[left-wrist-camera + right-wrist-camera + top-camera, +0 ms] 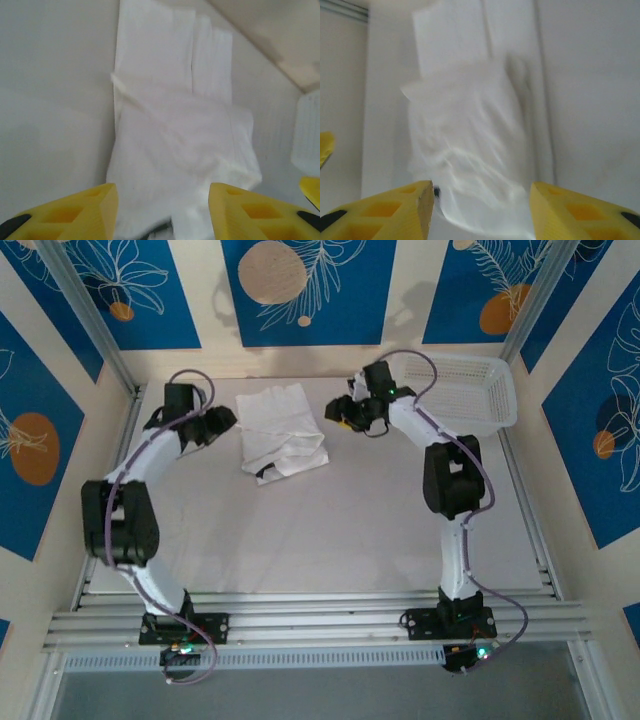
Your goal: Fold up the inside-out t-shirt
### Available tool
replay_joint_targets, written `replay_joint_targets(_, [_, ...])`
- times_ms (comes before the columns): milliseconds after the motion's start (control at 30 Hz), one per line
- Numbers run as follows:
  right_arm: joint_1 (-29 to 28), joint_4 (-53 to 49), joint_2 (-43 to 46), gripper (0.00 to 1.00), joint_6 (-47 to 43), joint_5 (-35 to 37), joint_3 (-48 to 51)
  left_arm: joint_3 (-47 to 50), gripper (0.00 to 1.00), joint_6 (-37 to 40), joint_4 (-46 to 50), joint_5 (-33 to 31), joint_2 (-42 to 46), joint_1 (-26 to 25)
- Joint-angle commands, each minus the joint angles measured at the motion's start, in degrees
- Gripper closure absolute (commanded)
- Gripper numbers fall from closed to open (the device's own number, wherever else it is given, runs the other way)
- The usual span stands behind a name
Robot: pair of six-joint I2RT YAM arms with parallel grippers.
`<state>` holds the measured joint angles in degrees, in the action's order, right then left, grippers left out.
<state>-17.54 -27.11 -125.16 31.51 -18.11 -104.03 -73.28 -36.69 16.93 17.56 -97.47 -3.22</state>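
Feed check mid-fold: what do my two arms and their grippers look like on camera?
The left arm and right arm have white links with bulky black joint housings and black bases. A thin lilac cable loops along each. The left gripper and right gripper are black-bodied, with blocky yellow fingers that have hollow cut-outs and black insets.

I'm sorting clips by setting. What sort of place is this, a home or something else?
Probably a robot lab test cell, not a home: two robot arms bolted to an aluminium rail frame, a white table walled by printed blue panels, and a t-shirt and mesh basket as props.
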Motion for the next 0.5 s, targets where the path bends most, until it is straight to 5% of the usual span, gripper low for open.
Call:
replay_joint_targets(0, [-1.4, 6.5, 1.9, 0.47, 0.0, -2.0, 7.5, 8.6, 0.50, 0.9, 0.1, 2.2, 3.0, -3.7])
replay_joint_targets(333, [-3.9, 8.4, -2.6, 0.50, 1.2, -2.6, 9.8, 13.2, 0.49, -3.8, -5.8, 4.3, -3.4, -9.4])
replay_joint_targets(467, [-4.3, 8.6, -3.4, 0.73, 2.3, -3.4, 9.4, 11.0, 0.52, -4.3, -5.9, 3.9, -6.6, -10.3])
